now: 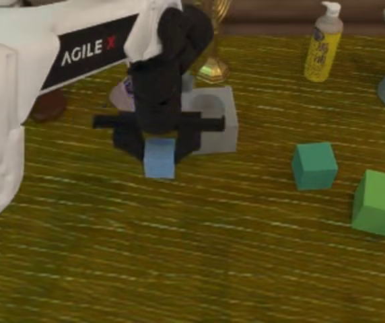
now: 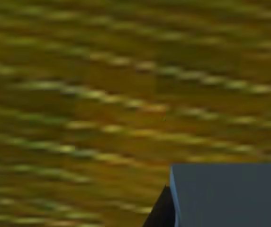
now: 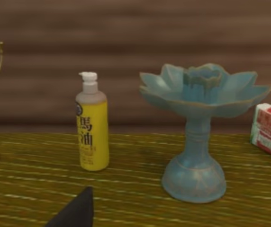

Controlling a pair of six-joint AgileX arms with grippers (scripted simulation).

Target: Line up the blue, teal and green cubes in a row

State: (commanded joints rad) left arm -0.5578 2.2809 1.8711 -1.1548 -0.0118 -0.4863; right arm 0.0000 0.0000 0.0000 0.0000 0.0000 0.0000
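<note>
Matte light-blue cube (image 1: 159, 158) clamped in left hand (image 1: 159, 149), teal cube (image 1: 313, 165), green cube (image 1: 380, 202) apart.

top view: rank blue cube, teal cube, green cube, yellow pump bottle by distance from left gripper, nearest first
1. blue cube: at the left gripper, between its fingers.
2. teal cube: right of centre.
3. Green cube, right edge, and yellow pump bottle, back right: too close to call.
</note>
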